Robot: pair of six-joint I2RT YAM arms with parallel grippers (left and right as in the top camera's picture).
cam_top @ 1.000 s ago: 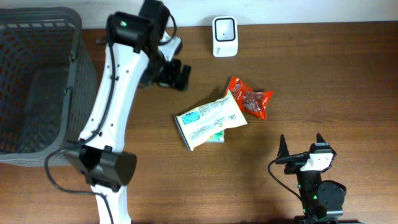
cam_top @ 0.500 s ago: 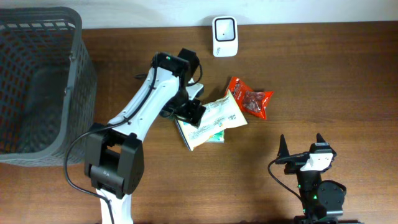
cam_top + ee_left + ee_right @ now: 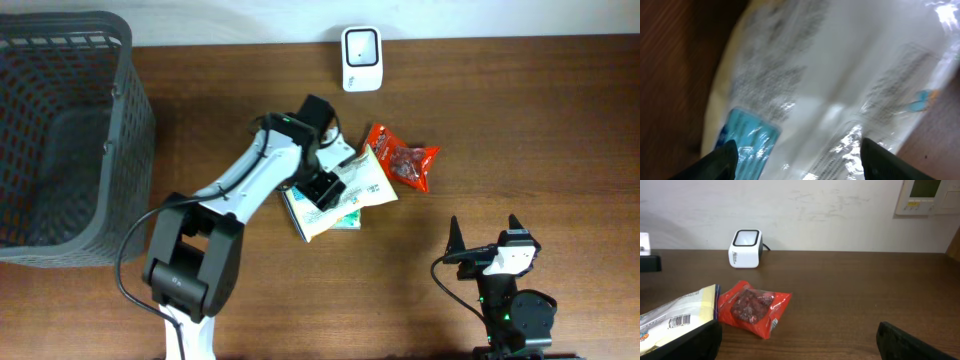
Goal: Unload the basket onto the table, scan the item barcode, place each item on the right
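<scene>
From the overhead camera I see the left gripper (image 3: 322,187) down over the white snack bag (image 3: 368,188), which lies flat on the brown table (image 3: 560,120) just right of the frame's centre, long side running from lower left to upper right. On the left wrist camera the bag fills nearly the whole blurred frame, with a blue patch at lower left, and my two dark fingertips (image 3: 727,157) sit at the bottom corners, spread wide with the bag's face between them. The plastic runs on past both tips, so the jaws are apart and nothing is gripped; I cannot tell whether the tips touch the wrapper. A second, greenish packet (image 3: 345,221) peeks out from under the bag's lower edge. A red packet (image 3: 403,162) lies touching or just overlapping the bag's upper right end. The white scanner (image 3: 360,45) stands at the top centre of the overhead frame, against the table's far edge and well apart from the bag. The grey basket (image 3: 120,120) takes up the left side of the frame. The right gripper (image 3: 485,232) is parked at lower right, fingers fully spread and holding nothing. On its wrist camera the bag's end shows at lower left with a barcode (image 3: 680,322) facing that lens, the red packet beside it and the scanner behind.
</scene>
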